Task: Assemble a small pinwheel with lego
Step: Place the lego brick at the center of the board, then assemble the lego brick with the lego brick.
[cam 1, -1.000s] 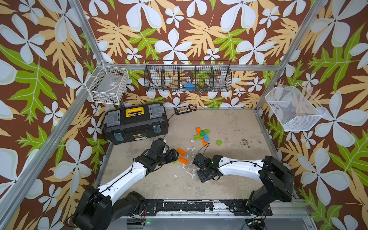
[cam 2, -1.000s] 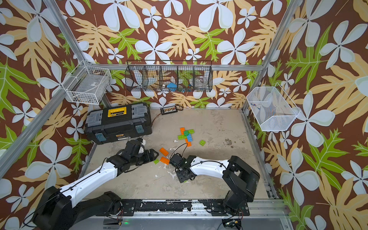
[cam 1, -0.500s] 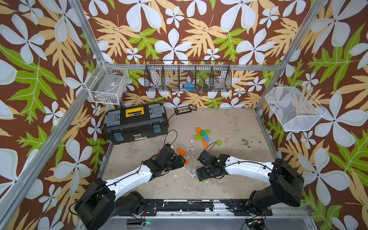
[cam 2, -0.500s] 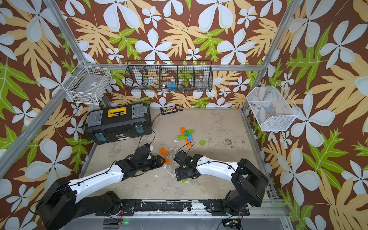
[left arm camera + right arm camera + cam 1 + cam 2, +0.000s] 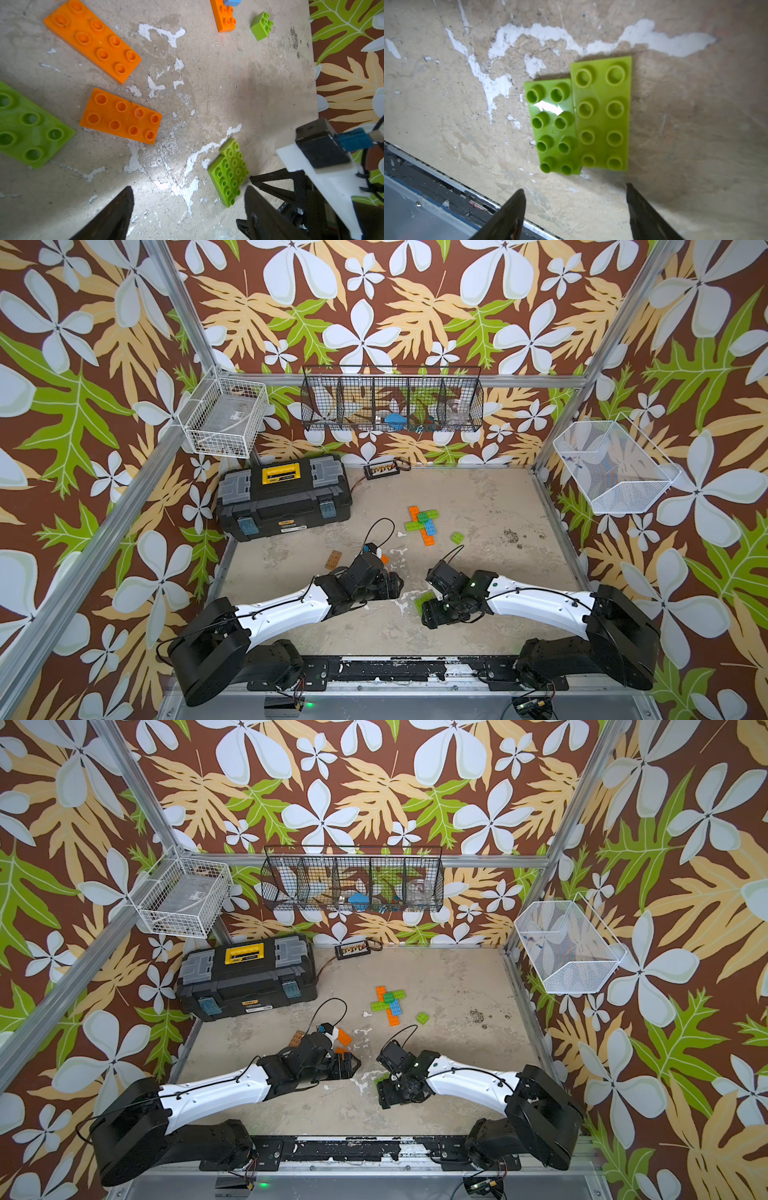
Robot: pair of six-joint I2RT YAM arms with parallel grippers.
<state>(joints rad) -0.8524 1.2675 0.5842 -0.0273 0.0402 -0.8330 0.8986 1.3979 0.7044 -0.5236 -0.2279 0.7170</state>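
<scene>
Lego lime plates (image 5: 600,116) just ahead of right claw (image 5: 574,187); jaws spread, seemingly empty.

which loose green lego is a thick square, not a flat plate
The small four-stud lime brick, lying alone beside the crossed assembly. The other loose greens, like the side-by-side pair, are flat eight-stud plates.

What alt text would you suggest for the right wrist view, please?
A glossy lime lego plate and a second lime lego plate lie studs up, side by side and slightly offset, on the worn beige table. The open right gripper sits just short of them, empty.
</scene>
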